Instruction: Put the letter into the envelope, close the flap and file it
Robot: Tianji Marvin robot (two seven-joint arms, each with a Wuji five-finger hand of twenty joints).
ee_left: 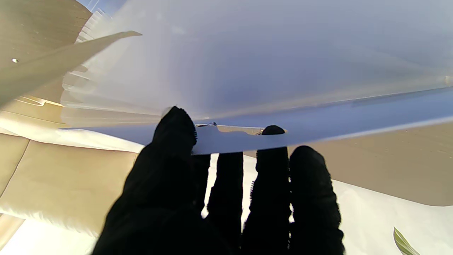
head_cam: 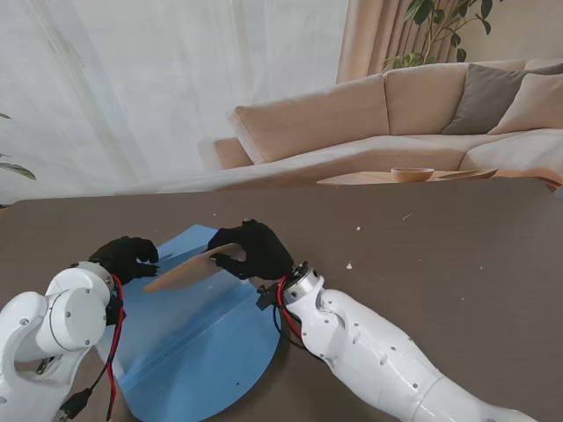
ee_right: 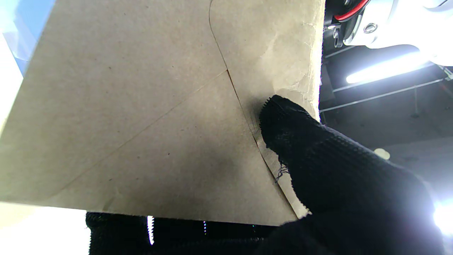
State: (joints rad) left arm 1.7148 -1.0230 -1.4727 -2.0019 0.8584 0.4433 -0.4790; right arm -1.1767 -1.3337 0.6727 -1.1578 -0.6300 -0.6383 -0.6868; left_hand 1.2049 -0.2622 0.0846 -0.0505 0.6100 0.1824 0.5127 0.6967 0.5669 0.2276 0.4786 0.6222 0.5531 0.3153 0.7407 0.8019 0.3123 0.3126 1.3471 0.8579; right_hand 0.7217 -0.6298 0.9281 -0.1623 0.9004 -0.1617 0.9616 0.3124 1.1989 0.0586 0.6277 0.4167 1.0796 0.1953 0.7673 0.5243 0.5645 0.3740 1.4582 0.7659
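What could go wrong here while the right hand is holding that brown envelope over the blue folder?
The right hand pinches the brown envelope only near one end, so its free end could droop and catch the blue expanding folder instead of sliding between the pockets. The left hand holds the folder's front flap with just its fingertips; if they slip, the flap may close on the envelope.

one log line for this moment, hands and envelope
right hand: shut on envelope, held off table | left hand: shut on blue folder edge | folder flap: held open | filing: not done
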